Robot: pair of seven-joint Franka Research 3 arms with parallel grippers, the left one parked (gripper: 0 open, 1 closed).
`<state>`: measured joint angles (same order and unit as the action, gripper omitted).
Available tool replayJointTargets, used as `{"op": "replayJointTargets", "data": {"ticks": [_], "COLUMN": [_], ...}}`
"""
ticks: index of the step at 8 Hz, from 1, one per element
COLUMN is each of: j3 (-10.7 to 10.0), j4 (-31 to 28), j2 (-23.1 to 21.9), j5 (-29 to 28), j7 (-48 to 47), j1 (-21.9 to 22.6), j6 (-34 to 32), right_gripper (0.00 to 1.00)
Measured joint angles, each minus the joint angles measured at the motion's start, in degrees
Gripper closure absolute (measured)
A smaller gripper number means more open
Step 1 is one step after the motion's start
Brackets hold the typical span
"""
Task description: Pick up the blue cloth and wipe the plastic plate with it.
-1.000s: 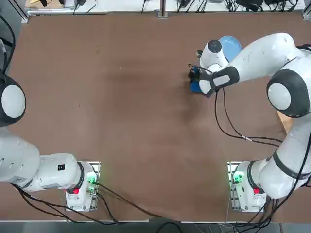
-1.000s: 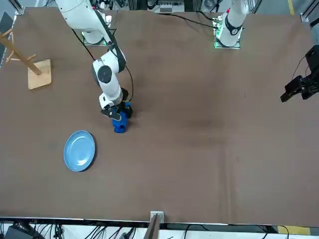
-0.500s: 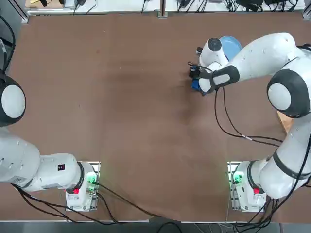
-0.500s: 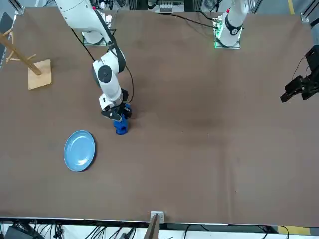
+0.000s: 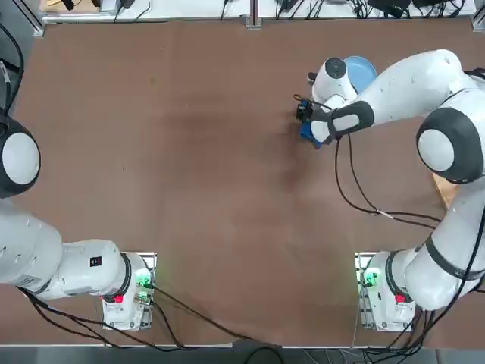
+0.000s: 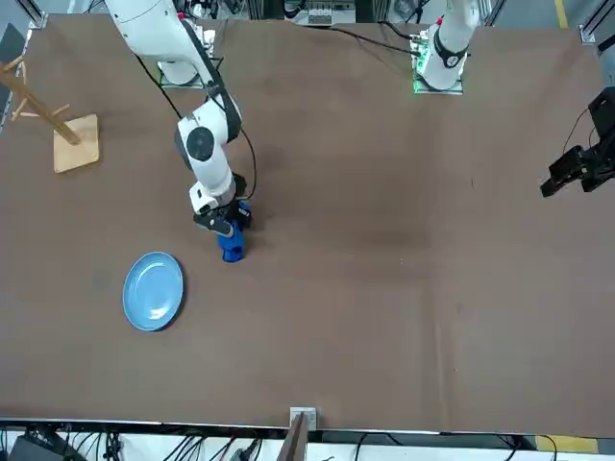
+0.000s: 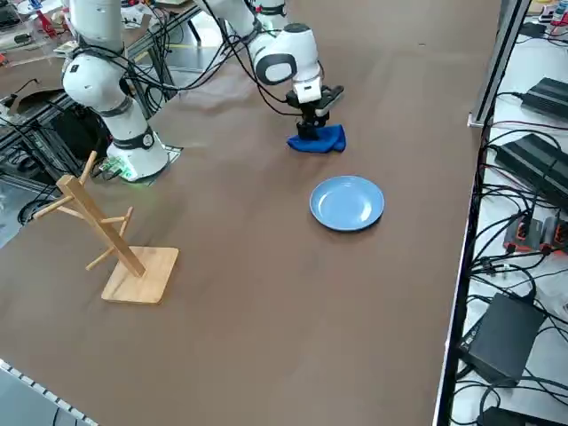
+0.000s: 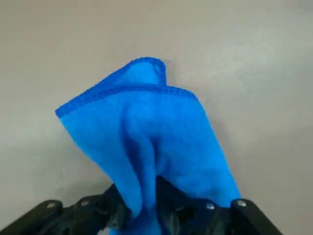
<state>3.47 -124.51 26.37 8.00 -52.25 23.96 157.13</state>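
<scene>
My right gripper is shut on the blue cloth, pinching a raised fold of it between the two fingers. The rest of the royal-blue fabric hangs from the grip and spreads out below over the brown table. In the right side view the gripper points straight down with the cloth bunched under it, its lower part still on the table. The light blue plastic plate lies flat and bare a short way beside the cloth. From the front, the cloth is up and to the right of the plate.
A wooden rack on a square base stands near the table's right edge, well away from the plate. Cables and boxes lie beyond the far edge. A black device sits at the robot's left side.
The fingers closed on the cloth, gathering it into a narrow fold. Gripper and cloth have barely moved; the plate has not moved.
</scene>
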Motion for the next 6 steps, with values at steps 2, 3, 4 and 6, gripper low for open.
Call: {"op": "replayJointTargets", "data": {"ticks": [2,3,4,6], "j3": [-0.3,-0.5,-0.6,-0.6], "j4": [3.6,5.6,7.4,10.5], "j2": [-0.9,-1.9,-3.3,-6.3], "j5": [0.0,0.1,0.3,0.3], "j7": [0.0,0.2,1.4,5.2], "j1": [-0.5,-1.3,-2.4,-4.7], "j6": [-7.1,-11.0,-14.8,-22.6], "right_gripper": [0.83,0.83,0.83,0.83]}}
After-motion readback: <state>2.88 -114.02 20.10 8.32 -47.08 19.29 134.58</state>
